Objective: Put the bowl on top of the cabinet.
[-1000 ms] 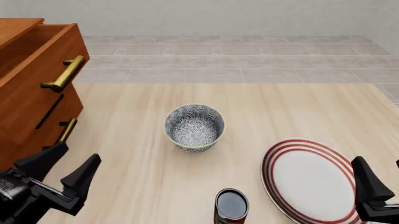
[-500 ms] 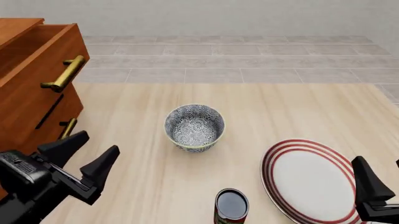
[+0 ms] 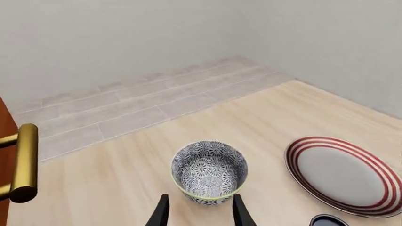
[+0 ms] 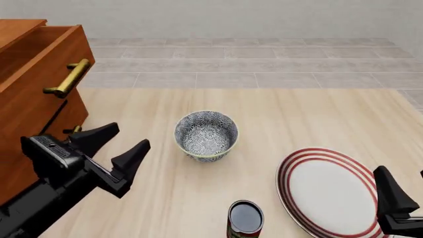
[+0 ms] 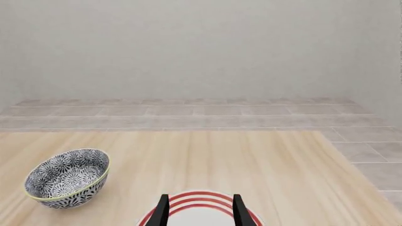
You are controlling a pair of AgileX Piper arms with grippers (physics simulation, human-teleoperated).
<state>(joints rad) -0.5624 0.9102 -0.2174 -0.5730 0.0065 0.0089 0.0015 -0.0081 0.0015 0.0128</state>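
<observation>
front view: left gripper (image 4: 120, 141), fingers spread wide, hangs near the bowl (image 4: 206, 135), apart from it. right gripper (image 4: 406, 186) is mostly out of frame there; the right wrist view shows its fingers parted, holding nothing.

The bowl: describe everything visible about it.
The bowl is small, deep and round, looks ceramic, and carries a dense blue-grey and white floral pattern inside and out, with a pale yellowish rim. It stands upright and empty on the light wooden table, near its middle. Nothing touches it: the open left gripper is beside it, short of it, the cabinet stands further left, and the red-ringed plate and dark can lie apart from it.
</observation>
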